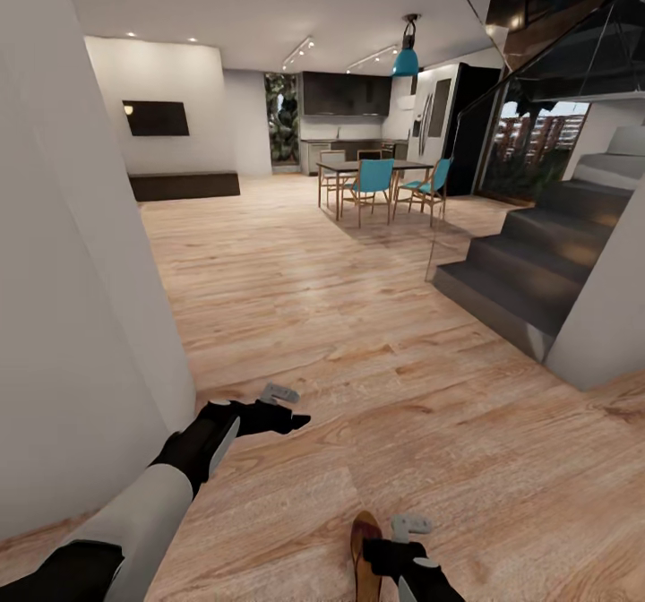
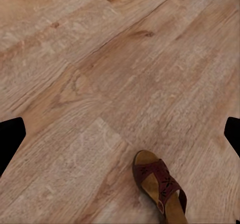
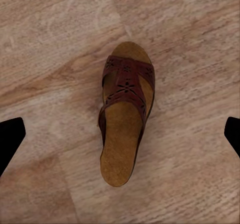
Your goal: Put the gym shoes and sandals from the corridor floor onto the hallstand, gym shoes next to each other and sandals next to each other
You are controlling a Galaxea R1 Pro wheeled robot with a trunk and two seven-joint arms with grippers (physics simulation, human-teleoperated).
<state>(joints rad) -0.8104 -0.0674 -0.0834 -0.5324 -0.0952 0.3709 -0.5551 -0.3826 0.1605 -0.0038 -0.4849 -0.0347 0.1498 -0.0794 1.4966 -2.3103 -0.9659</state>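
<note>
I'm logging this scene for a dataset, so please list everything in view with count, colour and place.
sandal: one, dark brown strap, tan sole, flat on the floor under the right tool.
corridor floor: one, light brown wood planks.
staircase: one, dark grey, at right.
dining table: one, dark top, far middle.
chairs: at least three, teal, around the table.
pendant lamp: one, teal, above the table.
wall screen: one, black, far left wall.
left tool: one, black, open, above bare floor.
right tool: one, black, open, beside the sandal.
</note>
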